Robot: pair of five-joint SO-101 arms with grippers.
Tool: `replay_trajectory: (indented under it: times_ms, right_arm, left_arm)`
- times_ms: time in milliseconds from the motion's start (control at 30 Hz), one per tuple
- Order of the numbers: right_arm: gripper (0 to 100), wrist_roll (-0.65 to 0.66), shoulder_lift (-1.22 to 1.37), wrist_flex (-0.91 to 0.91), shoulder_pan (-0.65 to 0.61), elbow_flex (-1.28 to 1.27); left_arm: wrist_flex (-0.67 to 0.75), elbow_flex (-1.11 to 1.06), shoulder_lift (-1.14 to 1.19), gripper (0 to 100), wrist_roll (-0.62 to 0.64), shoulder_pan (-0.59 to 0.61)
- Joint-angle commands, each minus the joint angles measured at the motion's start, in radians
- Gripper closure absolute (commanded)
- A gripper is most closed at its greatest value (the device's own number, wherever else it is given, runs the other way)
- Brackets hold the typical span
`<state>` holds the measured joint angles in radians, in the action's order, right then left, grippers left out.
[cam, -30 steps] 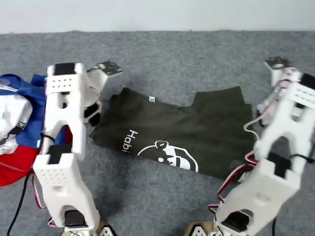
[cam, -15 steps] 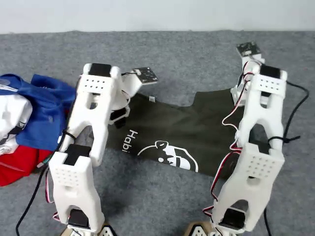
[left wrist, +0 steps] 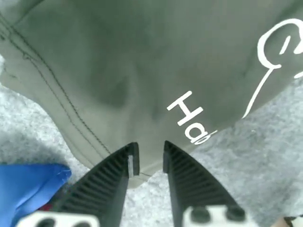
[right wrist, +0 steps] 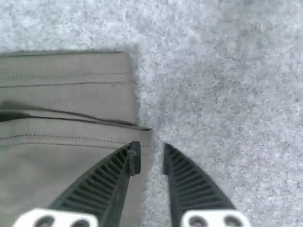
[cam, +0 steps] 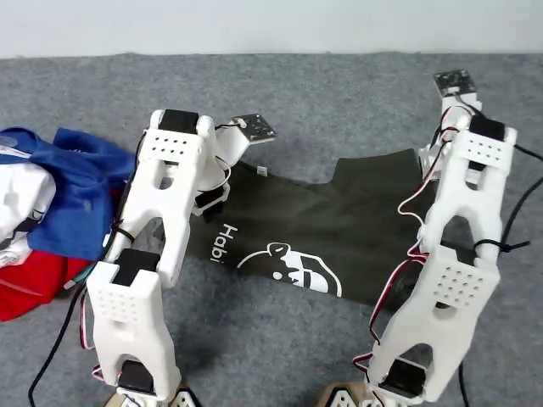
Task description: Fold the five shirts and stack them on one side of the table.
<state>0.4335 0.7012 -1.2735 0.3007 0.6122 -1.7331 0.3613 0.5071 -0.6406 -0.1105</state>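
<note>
Dark green shirt (cam: 356,225) lies partly folded, print upward, at the middle of the grey table (cam: 339,102). Left gripper (left wrist: 147,158) hangs over the shirt's hem just beside the white lettering (left wrist: 189,118). Its jaws are narrowly parted, the hem edge shows in the gap, and nothing is clamped. Right gripper (right wrist: 147,158) stands at the shirt's opposite edge, jaws likewise narrowly parted and holding nothing, one finger over cloth, the other over the table. Blue shirt (cam: 81,191), white shirt (cam: 17,203) and red shirt (cam: 25,292) lie heaped beside the left arm.
</note>
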Motion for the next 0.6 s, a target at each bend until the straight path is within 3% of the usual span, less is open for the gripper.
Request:
replay_trajectory:
  times_ms: [0, 400, 500, 567]
  right_arm:
    - [88.5, -0.005, -0.004, 0.016, 0.01, 0.037]
    - [91.3, -0.003, 0.156, 0.081, 0.013, 0.041]
    - [99.1, -0.003, 0.157, 0.07, 0.015, 0.091]
    - [98.1, -0.003, 0.157, 0.059, 0.015, 0.124]
  left_arm:
    - [-0.015, 0.018, -0.058, 91, 0.009, -0.011]
    - [-0.017, 0.018, -0.058, 91, 0.009, -0.006]
    - [-0.017, 0.016, -0.057, 91, 0.009, -0.006]
    - [-0.014, -0.001, -0.057, 91, 0.009, -0.006]
